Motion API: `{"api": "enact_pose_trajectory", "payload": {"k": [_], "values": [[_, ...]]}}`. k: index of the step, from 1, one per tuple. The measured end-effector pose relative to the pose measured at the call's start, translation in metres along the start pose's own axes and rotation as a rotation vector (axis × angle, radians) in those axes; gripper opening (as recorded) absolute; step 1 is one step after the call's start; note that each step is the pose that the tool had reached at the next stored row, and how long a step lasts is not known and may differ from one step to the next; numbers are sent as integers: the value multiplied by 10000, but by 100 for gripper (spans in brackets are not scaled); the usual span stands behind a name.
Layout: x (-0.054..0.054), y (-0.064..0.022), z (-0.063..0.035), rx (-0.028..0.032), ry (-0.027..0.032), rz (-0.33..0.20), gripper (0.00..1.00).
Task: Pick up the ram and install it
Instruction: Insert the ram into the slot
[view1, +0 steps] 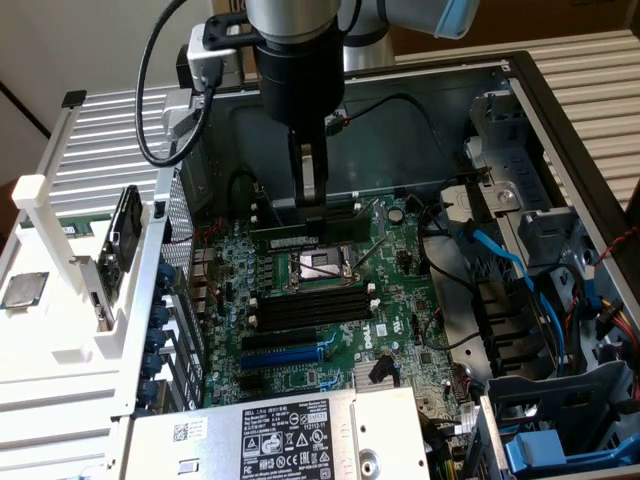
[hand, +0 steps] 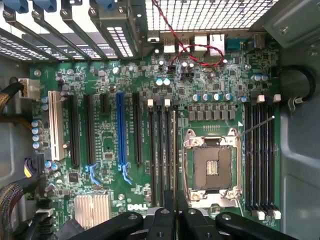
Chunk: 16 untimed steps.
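Observation:
The ram (view1: 290, 241) is a long dark green stick with a white label strip. It hangs level above the motherboard (view1: 395, 300), close over the far side of the CPU socket (view1: 322, 267). My gripper (view1: 312, 210) reaches straight down into the open computer case and is shut on the ram's top edge near its middle. In the wrist view the ram (hand: 174, 150) shows edge-on as a thin strip running out from my gripper (hand: 175, 220). There it lies between the CPU socket (hand: 212, 167) and the black slots (hand: 159, 150) beside it.
More black slots with white clips (hand: 260, 155) lie on the socket's other side. A blue slot (hand: 120, 130) and a heat sink (hand: 92, 207) lie further off. The power supply (view1: 270, 435) covers the near edge. Blue cables (view1: 500, 260) and drive bays fill the exterior view's right, and a white rack (view1: 60, 250) stands at its left.

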<state>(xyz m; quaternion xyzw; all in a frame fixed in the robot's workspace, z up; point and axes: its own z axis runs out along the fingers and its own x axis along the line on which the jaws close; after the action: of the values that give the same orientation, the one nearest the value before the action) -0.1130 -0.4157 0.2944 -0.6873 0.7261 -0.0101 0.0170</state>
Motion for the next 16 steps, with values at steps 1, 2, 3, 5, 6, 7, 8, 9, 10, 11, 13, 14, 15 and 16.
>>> {"api": "enact_pose_trajectory", "payload": {"k": [1,2,3,5,6,7,8,9,10,11,13,14,15,16], "values": [[2,0,12,13,-1,0,12],[4,1,24,21,-1,0,12],[6,1,37,26,-2,-1,12],[16,2,55,30,-1,-2,12],[20,3,62,29,0,-1,12],[25,3,68,30,-1,-1,12],[33,3,73,31,-2,-2,12],[44,2,76,31,-2,-2,12],[55,2,79,31,-2,-1,12],[66,2,81,31,-1,-1,12],[88,1,86,31,-2,-1,12],[98,0,88,31,-2,-1,12],[107,0,89,30,-1,-1,12],[112,0,91,31,-2,-1,12]]}}
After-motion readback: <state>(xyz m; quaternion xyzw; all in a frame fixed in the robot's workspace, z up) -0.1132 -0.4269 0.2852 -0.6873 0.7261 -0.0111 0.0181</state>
